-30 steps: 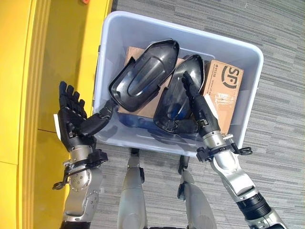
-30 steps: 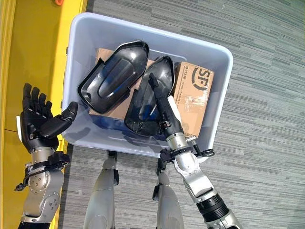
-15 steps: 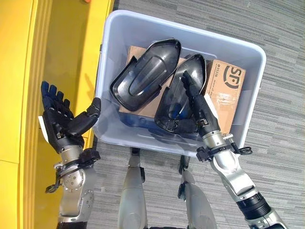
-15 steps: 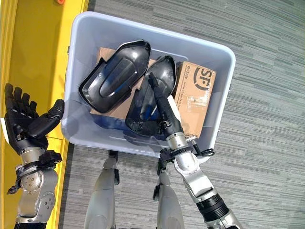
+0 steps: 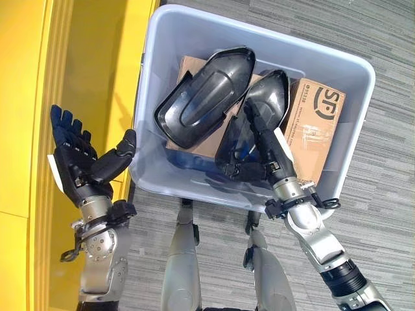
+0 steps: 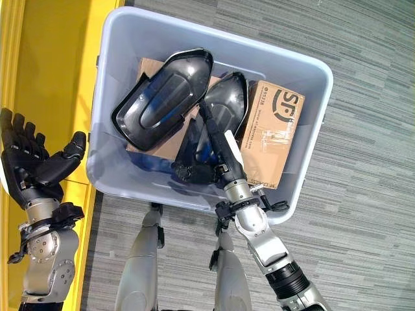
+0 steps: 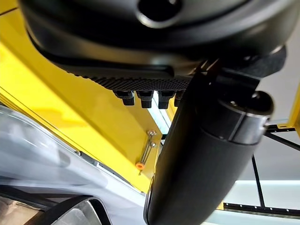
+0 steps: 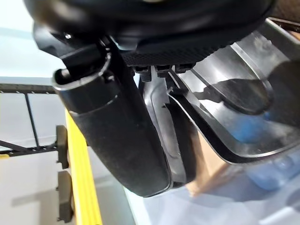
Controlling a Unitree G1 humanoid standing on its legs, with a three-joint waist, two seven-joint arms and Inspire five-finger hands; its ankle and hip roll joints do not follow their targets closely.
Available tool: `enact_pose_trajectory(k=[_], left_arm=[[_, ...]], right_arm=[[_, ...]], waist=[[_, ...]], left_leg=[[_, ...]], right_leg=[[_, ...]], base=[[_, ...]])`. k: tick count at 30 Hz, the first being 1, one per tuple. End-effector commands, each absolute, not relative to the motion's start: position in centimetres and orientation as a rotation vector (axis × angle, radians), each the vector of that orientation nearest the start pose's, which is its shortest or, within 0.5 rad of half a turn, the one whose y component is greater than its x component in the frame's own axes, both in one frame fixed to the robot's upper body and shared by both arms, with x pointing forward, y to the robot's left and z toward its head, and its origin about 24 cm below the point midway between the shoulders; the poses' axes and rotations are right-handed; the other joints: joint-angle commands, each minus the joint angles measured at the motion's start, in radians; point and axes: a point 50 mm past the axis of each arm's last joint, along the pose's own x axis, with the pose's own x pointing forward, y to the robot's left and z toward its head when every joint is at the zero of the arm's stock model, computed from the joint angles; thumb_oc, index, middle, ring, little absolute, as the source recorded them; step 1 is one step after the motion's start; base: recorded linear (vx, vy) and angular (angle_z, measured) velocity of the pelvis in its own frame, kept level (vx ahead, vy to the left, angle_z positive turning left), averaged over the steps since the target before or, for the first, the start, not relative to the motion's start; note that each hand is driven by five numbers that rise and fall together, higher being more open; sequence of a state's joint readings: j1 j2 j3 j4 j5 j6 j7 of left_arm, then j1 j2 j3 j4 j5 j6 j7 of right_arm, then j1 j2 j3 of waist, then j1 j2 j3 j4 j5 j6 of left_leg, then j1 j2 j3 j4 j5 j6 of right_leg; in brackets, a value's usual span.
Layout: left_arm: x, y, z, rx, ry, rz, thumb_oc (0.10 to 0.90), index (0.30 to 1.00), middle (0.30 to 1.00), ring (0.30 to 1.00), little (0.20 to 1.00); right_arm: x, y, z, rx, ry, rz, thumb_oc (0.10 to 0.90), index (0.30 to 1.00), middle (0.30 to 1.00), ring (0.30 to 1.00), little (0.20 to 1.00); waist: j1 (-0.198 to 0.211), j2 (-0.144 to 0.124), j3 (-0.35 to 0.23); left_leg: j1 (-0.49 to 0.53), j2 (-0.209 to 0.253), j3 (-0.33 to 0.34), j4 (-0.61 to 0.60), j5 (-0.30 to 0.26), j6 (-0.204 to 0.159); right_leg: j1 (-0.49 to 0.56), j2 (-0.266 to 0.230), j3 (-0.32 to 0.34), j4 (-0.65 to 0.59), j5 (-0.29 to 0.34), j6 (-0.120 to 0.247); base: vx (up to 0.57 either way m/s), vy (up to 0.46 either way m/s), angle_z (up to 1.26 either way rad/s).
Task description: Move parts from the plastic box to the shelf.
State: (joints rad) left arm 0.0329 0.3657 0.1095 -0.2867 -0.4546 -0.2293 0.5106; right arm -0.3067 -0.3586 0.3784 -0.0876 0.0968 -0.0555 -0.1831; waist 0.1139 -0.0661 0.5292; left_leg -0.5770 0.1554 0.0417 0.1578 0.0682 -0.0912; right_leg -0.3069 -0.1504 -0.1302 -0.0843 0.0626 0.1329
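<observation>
right now the pick is not yet in hand: the right hand (image 5: 262, 139) reaches into the plastic box (image 5: 363, 84) and lies along the nearer black part (image 5: 269, 100), fingers stretched over its inner face and thumb down at its near end by the rim. whether that thumb truly pinches the part, i cannot tell from these views. the second black part (image 5: 201, 103) rests to its left, leaning on a cardboard sheet, and a cardboard box (image 5: 319, 126) stands at the right wall of the plastic box. the left hand (image 5: 81, 162) hangs outside the box's left wall, over the yellow shelf (image 5: 26, 97), fingers spread and holding nothing. none of the parts has left the box yet. next, by my judgement, the right hand needs a firm hold on the part's edge before lifting, with the left hand free to steady it.
</observation>
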Motion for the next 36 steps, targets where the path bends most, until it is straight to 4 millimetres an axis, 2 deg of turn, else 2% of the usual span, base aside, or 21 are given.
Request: enact_pose_trajectory(k=[1, 4, 11, 20, 28, 29, 30, 36], left_arm=[[19.9, 24.5, 18.4, -0.157, -0.780, 0.484, 0.900, 1.000, 1.000, 1.000, 1.000], [20.0, 24.2, 18.3, -0.177, -0.772, 0.471, 0.900, 1.000, 1.000, 1.000, 1.000], [20.1, 23.8, 18.4, -0.177, -0.774, 0.454, 0.900, 1.000, 1.000, 1.000, 1.000], [20.1, 23.4, 18.6, -0.170, -0.790, 0.449, 0.900, 1.000, 1.000, 1.000, 1.000], [20.2, 22.8, 19.1, -0.170, -0.824, 0.440, 0.900, 1.000, 1.000, 1.000, 1.000], [22.5, 23.0, 16.5, -0.130, -0.667, 0.497, 0.900, 1.000, 1.000, 1.000, 1.000], [23.0, 22.5, 16.3, -0.124, -0.654, 0.473, 0.900, 1.000, 1.000, 1.000, 1.000], [23.1, 22.6, 16.6, -0.089, -0.692, 0.482, 0.900, 1.000, 1.000, 1.000, 1.000]], right_arm=[[27.9, -9.2, 15.6, -0.233, -0.552, 0.292, 0.900, 1.000, 1.000, 1.000, 1.000], [28.1, -9.2, 14.6, -0.221, -0.507, 0.283, 0.900, 1.000, 1.000, 1.000, 1.000], [28.4, -9.1, 14.0, -0.250, -0.483, 0.268, 0.900, 1.000, 1.000, 1.000, 1.000], [28.5, -9.5, 13.9, -0.298, -0.498, 0.219, 0.900, 1.000, 1.000, 1.000, 1.000], [29.4, -9.7, 14.2, -0.432, -0.541, 0.136, 0.900, 1.000, 1.000, 1.000, 1.000], [29.7, -9.2, 13.5, -0.428, -0.508, 0.152, 0.900, 1.000, 1.000, 1.000, 1.000], [29.9, -9.1, 12.8, -0.461, -0.486, 0.162, 0.900, 1.000, 1.000, 1.000, 1.000], [30.7, -9.1, 12.1, -0.547, -0.487, 0.102, 0.900, 1.000, 1.000, 1.000, 1.000]], waist=[[-0.012, 0.001, -0.009], [-0.013, 0.004, -0.009], [-0.016, 0.008, -0.009], [-0.022, 0.019, -0.009], [-0.026, 0.030, -0.009], [-0.037, 0.024, -0.009], [-0.040, 0.019, -0.009], [-0.043, 0.025, -0.009]], left_leg=[[-0.066, 0.009, -0.013, 0.074, -0.058, 0.013], [-0.077, 0.006, -0.012, 0.076, -0.058, 0.015], [-0.097, 0.001, -0.012, 0.080, -0.060, 0.018], [-0.118, -0.008, -0.010, 0.082, -0.060, 0.023], [-0.140, -0.017, -0.008, 0.077, -0.057, 0.028], [-0.142, -0.015, -0.004, 0.078, -0.055, 0.029], [-0.146, -0.012, -0.002, 0.077, -0.055, 0.029], [-0.157, -0.016, -0.005, 0.073, -0.053, 0.029]], right_leg=[[0.097, -0.081, -0.055, 0.056, -0.126, 0.025], [0.086, -0.082, -0.057, 0.058, -0.125, 0.024], [0.065, -0.084, -0.053, 0.062, -0.124, 0.025], [0.040, -0.090, -0.053, 0.069, -0.123, 0.026], [0.008, -0.095, -0.048, 0.076, -0.119, 0.027], [-0.001, -0.095, -0.042, 0.080, -0.117, 0.028], [-0.008, -0.095, -0.039, 0.082, -0.115, 0.030], [-0.019, -0.094, -0.039, 0.090, -0.119, 0.033]], base=[[0.00, 0.005, 0.05], [0.00, 0.006, 0.03], [0.00, 0.000, 0.00], [0.00, 0.000, 0.00], [0.00, 0.000, 0.00], [0.00, 0.000, 0.00], [0.00, 0.000, 0.00], [0.00, 0.001, -0.01]])
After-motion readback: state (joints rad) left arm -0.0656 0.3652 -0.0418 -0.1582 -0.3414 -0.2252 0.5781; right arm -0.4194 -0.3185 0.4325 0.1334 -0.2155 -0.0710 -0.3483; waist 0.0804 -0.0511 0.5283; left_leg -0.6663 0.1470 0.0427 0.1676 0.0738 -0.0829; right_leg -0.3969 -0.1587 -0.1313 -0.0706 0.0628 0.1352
